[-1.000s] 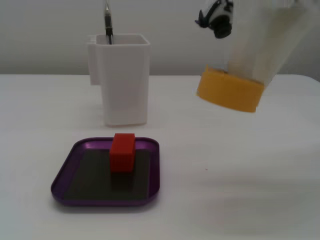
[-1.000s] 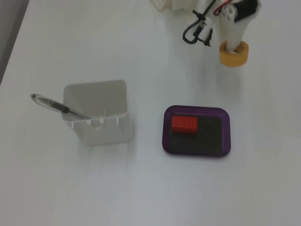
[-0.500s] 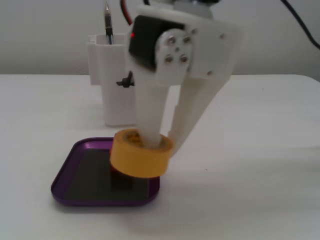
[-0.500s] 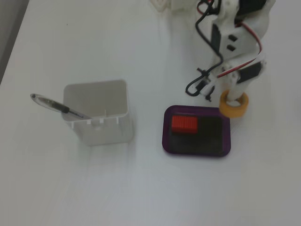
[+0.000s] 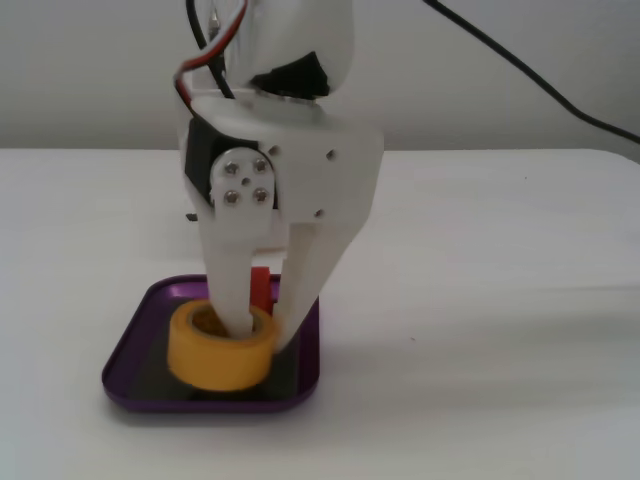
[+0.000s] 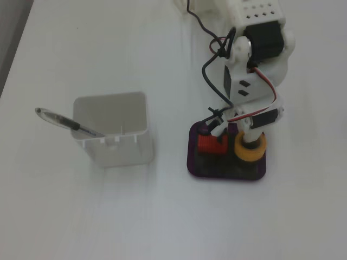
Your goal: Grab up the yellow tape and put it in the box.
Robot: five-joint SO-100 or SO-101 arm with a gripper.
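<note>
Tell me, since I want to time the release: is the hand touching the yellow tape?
Touching. In a fixed view, one finger of the hand goes down into the yellow tape's core and the other presses its outer wall, over the box.

- One yellow tape point(image 5: 221, 348), a single roll, also seen from above point(image 6: 250, 147).
- One box point(image 5: 135, 340), the purple tray point(image 6: 226, 172).
- One red cube point(image 6: 212, 145).
- One tall white container point(image 6: 115, 129).
- One pen point(image 6: 65, 122).
- One arm with two fingers point(image 5: 232, 290).
- One white counter point(image 5: 500, 300).
</note>
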